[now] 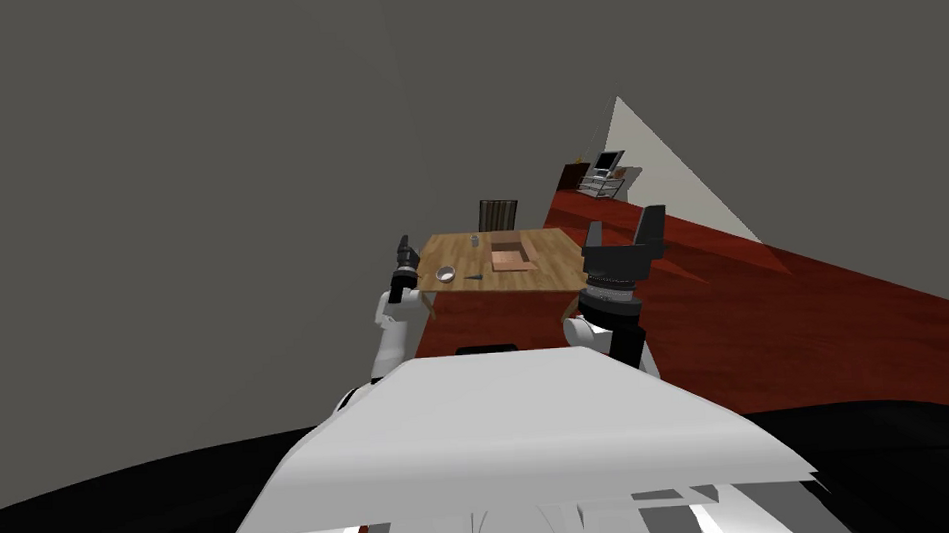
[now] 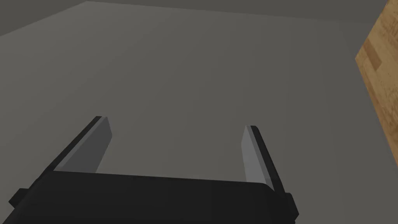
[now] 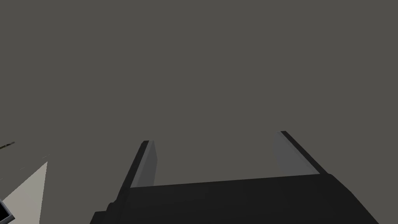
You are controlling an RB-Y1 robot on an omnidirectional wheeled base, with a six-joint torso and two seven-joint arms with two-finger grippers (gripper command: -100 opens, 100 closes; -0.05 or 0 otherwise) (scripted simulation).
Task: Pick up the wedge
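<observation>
Wedge [image 1: 475,275], small & dark, is lying on the wooden tabletop [image 1: 553,270] near its front edge. It is sitting just beside a small grey bowl [image 1: 446,274] to the left & apart from an open brown box [image 1: 510,255] to the right. A dark chair [image 1: 497,213] is standing behind the tabletop. Left hand [image 1: 403,250] is hanging at the tabletop's left corner, apart from the wedge, its fingers [image 2: 99,144] spread w/ nothing btwn them. Right hand [image 1: 651,227] is hovering off the tabletop's right side over the red floor [image 1: 765,306], fingers [image 3: 147,163] also spread, gripping nothing.
</observation>
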